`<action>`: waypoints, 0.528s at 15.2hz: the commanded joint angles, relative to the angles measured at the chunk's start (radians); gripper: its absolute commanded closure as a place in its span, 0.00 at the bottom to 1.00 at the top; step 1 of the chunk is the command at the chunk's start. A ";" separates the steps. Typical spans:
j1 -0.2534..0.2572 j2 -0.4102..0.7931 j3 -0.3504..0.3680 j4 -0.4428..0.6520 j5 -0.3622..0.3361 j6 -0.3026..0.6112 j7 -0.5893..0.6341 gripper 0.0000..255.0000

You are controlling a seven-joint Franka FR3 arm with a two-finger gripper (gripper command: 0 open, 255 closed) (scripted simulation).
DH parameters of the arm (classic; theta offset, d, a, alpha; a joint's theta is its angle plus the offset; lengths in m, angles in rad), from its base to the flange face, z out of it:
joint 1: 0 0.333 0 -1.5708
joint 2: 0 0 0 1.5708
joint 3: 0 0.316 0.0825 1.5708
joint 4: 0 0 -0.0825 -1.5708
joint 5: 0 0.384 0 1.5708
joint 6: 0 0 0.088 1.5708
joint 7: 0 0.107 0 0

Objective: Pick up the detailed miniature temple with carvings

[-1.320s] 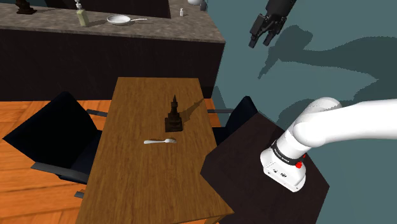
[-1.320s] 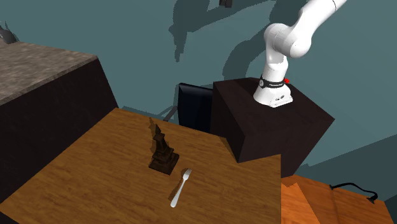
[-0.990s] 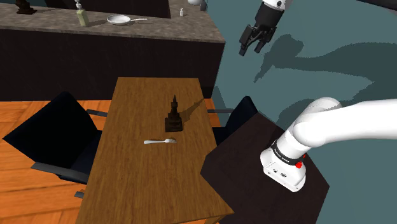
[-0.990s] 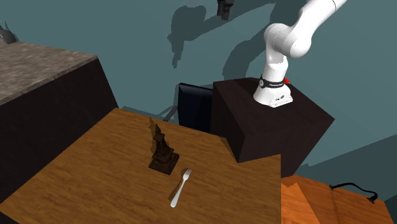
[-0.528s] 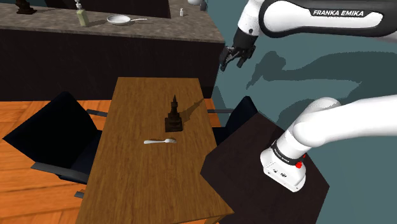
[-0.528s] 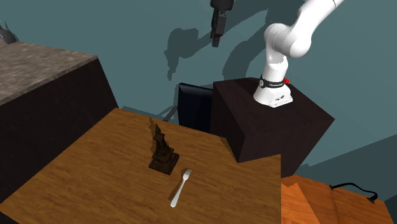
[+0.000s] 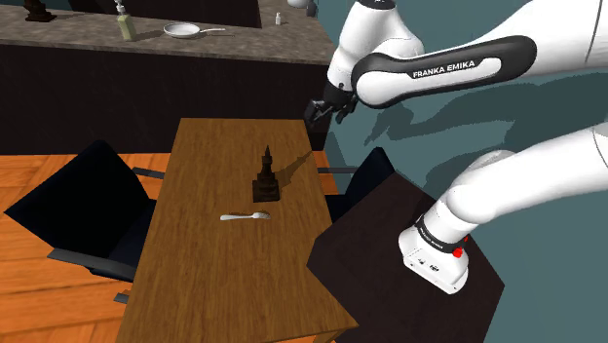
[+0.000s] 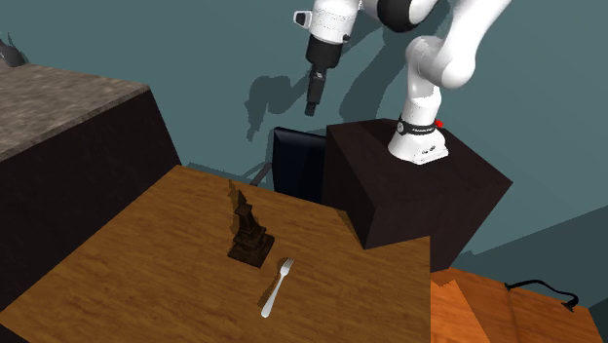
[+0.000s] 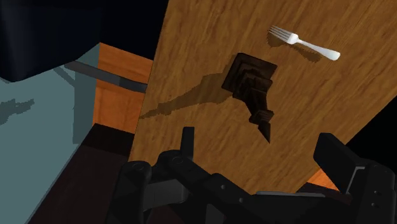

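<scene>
The open hand hangs above the bench; it should descend astride the temple, avoiding the fork.

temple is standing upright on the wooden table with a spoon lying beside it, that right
Not quite: that is a fork, not a spoon; the wrist view shows its tines. The rest holds: the temple stands upright on the wooden table with the fork lying beside it.

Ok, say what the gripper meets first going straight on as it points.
Likely the temple: its spire lines up between the open fingers of the gripper in the wrist view; otherwise the wooden table.
</scene>
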 commanded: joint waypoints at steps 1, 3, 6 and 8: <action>-0.029 0.068 0.045 0.000 -0.036 0.080 0.065 0.00; -0.067 0.146 0.098 0.010 -0.091 0.153 0.145 0.00; -0.143 0.275 0.185 0.043 -0.225 0.245 0.300 0.00; -0.200 0.372 0.241 0.078 -0.359 0.288 0.433 0.00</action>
